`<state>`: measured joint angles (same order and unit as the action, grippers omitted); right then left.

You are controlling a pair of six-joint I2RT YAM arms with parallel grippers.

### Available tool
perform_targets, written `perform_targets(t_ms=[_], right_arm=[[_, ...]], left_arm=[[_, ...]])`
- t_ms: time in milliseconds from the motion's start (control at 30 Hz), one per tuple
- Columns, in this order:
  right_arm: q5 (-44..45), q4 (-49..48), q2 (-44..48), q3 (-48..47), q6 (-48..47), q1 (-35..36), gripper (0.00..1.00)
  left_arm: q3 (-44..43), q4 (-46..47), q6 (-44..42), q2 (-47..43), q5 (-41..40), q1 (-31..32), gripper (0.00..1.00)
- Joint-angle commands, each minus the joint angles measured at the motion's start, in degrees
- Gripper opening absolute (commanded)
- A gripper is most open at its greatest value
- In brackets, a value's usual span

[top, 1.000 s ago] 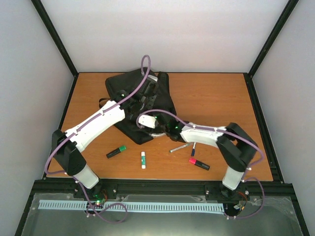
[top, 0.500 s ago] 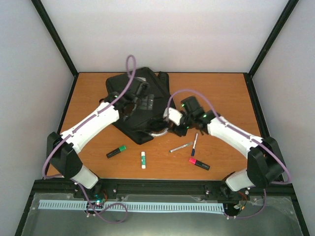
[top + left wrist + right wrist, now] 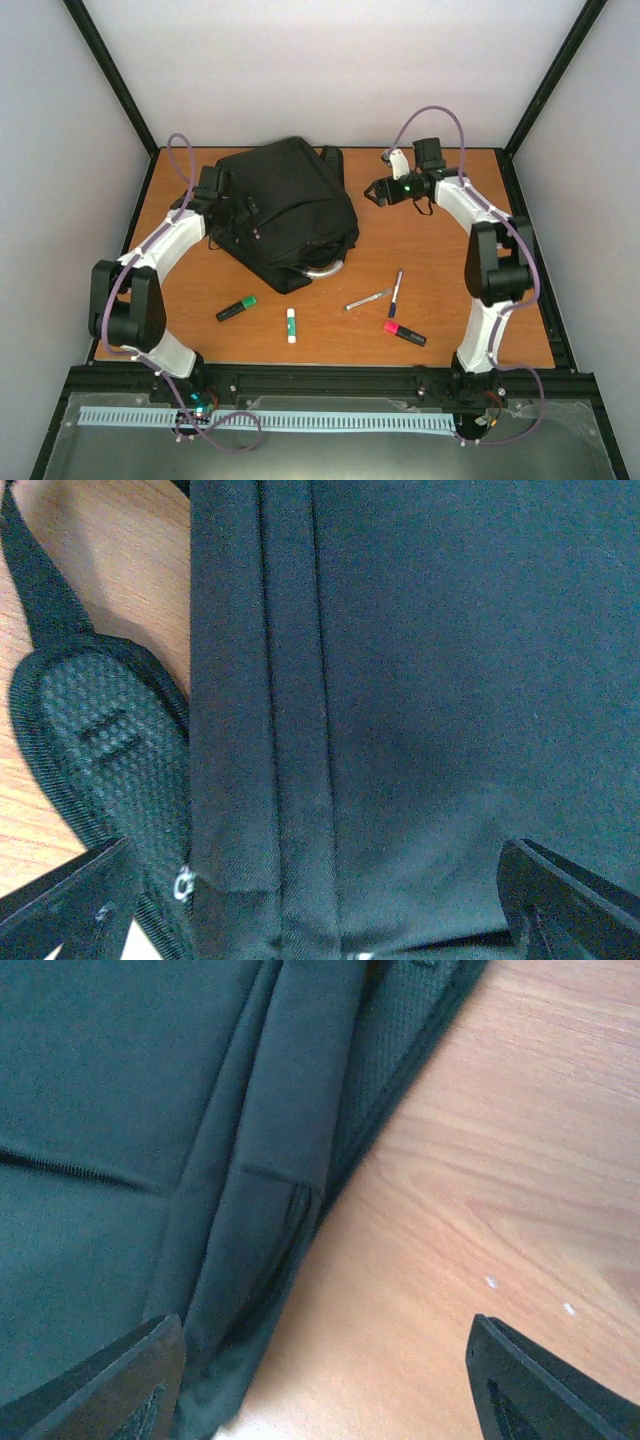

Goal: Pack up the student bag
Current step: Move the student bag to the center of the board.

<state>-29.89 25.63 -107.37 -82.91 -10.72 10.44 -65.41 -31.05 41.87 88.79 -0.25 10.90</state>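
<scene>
The student bag [image 3: 290,205] is a large black backpack lying at the back left of the table, with its grey loop handle [image 3: 326,268] at the near edge. My left gripper [image 3: 236,210] is open over the bag's left side. In the left wrist view [image 3: 315,880] black fabric and zip seams [image 3: 270,680] fill the frame, with a mesh strap pad [image 3: 90,750] at the left. My right gripper [image 3: 373,192] is open and empty just right of the bag. In the right wrist view [image 3: 325,1360] it straddles the bag's edge [image 3: 250,1160] and bare wood.
Near the front lie a green highlighter [image 3: 236,308], a white glue stick [image 3: 291,324], a silver pen [image 3: 368,299], a blue pen [image 3: 396,293] and a pink highlighter [image 3: 404,333]. Black frame posts and white walls bound the wooden table [image 3: 440,270].
Both arms have drawn away from the middle of the bag. The left swung to its left side. The right moved from near the grey handle to the back right.
</scene>
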Motion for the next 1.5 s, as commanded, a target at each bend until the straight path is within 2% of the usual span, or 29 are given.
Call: perform_targets(t_ms=[0,167,267,400,533,700,833,1100,1333,1467], right_arm=[[-8.7,4.0,-9.5,-9.5,6.9,0.7,0.79],[-14.6,4.4,-16.3,-13.2,8.2,1.1,0.74],[-16.9,4.9,-17.9,-13.3,7.7,1.3,0.73],[-20.1,7.4,-18.9,-13.0,5.9,1.3,0.72],[-20.7,11.4,-18.0,-11.8,2.7,1.2,0.68],[-18.7,13.7,-14.7,-7.0,-0.2,-0.6,0.64],[-12.8,15.5,-11.8,-2.9,-3.3,-3.0,0.62],[-11.9,18.3,-5.1,5.3,-6.7,-12.6,0.60],[-9.2,18.9,-3.3,5.7,-8.5,-19.9,0.60],[-6.5,19.0,-2.0,4.5,-9.2,-21.4,0.61]], left_arm=[[0.1,6.5,3.2,3.4,3.9,-2.0,1.00],[-1.5,9.4,1.6,8.5,7.0,-2.1,1.00],[-2.8,10.7,0.9,11.8,9.5,-2.1,1.00],[-3.4,15.1,0.1,15.0,15.0,-1.5,0.94],[-6.0,16.1,-1.7,17.0,15.9,1.6,0.92],[-10.8,15.7,-3.8,20.2,16.4,6.5,0.90],[-13.4,16.2,-3.8,23.1,16.8,9.2,0.88],[-17.2,17.2,-3.6,27.8,18.4,14.6,0.86],[-19.9,15.8,-6.6,28.5,18.8,20.2,0.84],[-19.2,14.6,-8.1,26.2,17.3,21.4,0.84]])
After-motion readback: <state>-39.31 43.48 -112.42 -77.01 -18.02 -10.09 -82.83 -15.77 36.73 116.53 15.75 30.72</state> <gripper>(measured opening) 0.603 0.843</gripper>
